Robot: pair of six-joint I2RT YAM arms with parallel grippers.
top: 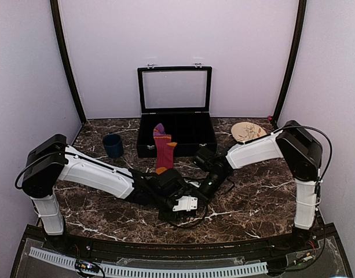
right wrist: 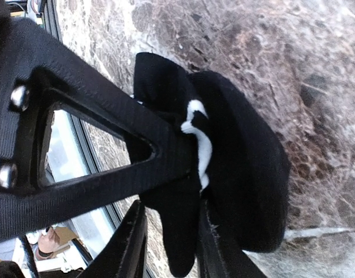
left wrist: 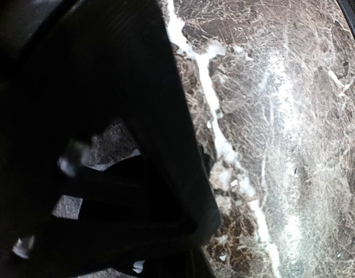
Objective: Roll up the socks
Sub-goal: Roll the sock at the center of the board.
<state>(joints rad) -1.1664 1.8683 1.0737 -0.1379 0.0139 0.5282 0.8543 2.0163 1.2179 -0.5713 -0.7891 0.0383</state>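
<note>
The black sock [right wrist: 246, 174], bunched with a white stripe showing, lies on the marble worktop [top: 252, 202] at the right end effector [right wrist: 194, 191]. Its fabric sits between the fingers, but I cannot tell whether they clamp it. From above, both wrists hide this sock completely. The left end effector [top: 186, 204] hangs low beside the right one. Its own camera gives only dark, blurred shapes against marble, so I cannot tell whether it is open or closed. The maroon sock [top: 163, 149] drapes over the front wall of the black box [top: 189, 152], its lower end cut off behind the left arm.
</note>
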